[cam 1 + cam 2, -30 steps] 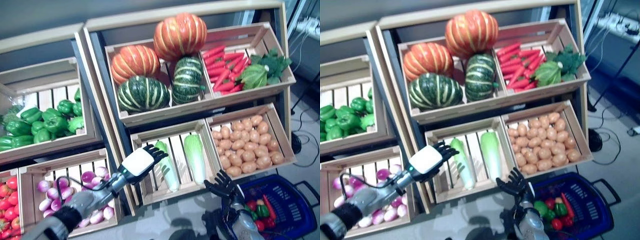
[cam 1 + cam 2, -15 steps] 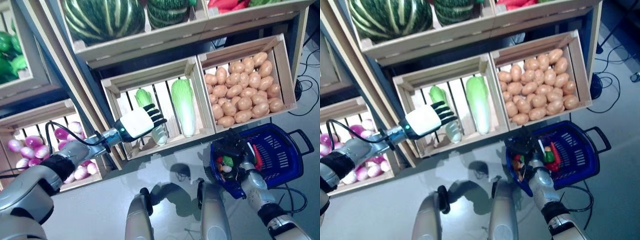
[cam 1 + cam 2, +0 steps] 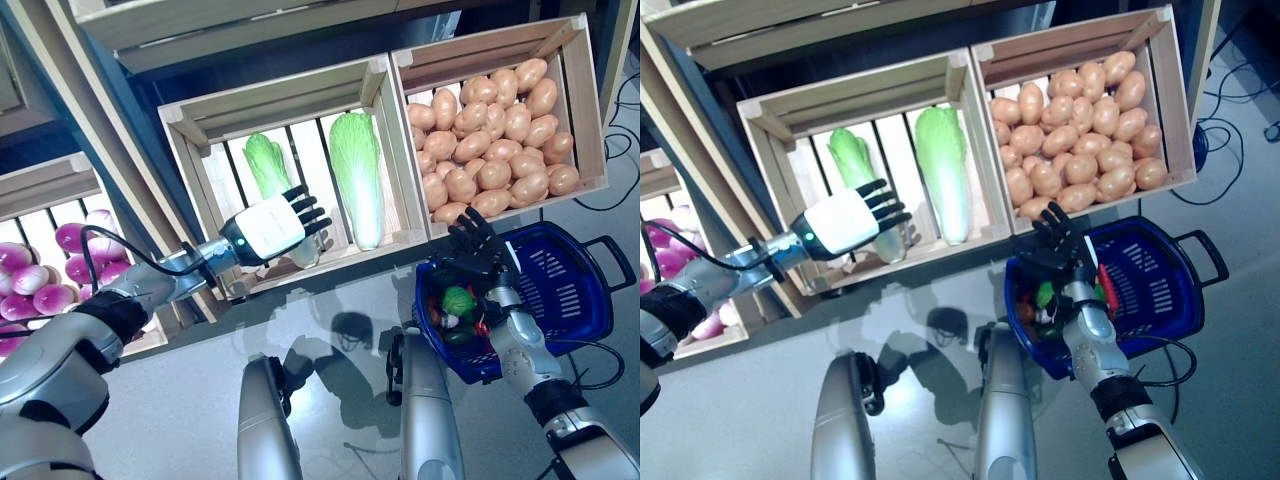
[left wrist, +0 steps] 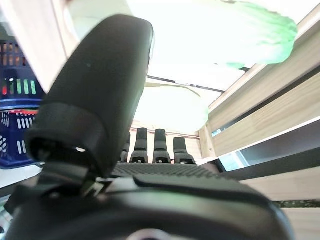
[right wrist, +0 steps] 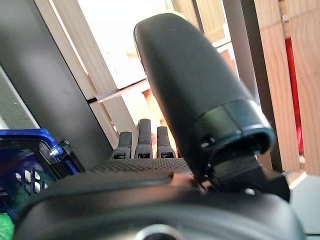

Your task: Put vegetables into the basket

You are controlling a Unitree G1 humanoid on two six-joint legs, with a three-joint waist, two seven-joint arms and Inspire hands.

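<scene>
A blue plastic basket stands on the floor at the right, under the potato crate. Red and green vegetables lie in its near end. My right hand is over the basket's far rim with straight fingers, open and empty. My left hand reaches into the lower middle crate with straight fingers, open, right beside a pale green napa cabbage. The left wrist view shows the other cabbage just past the fingers.
A second napa cabbage lies in the same crate, to the right. A crate of potatoes stands above the basket. A crate of purple onions is at the left. Grey floor lies in front of the stand.
The camera has tilted further down, so the upper shelves have left the views. My left hand has reached deeper into the crate toward the cabbage. My right hand stays over the basket.
</scene>
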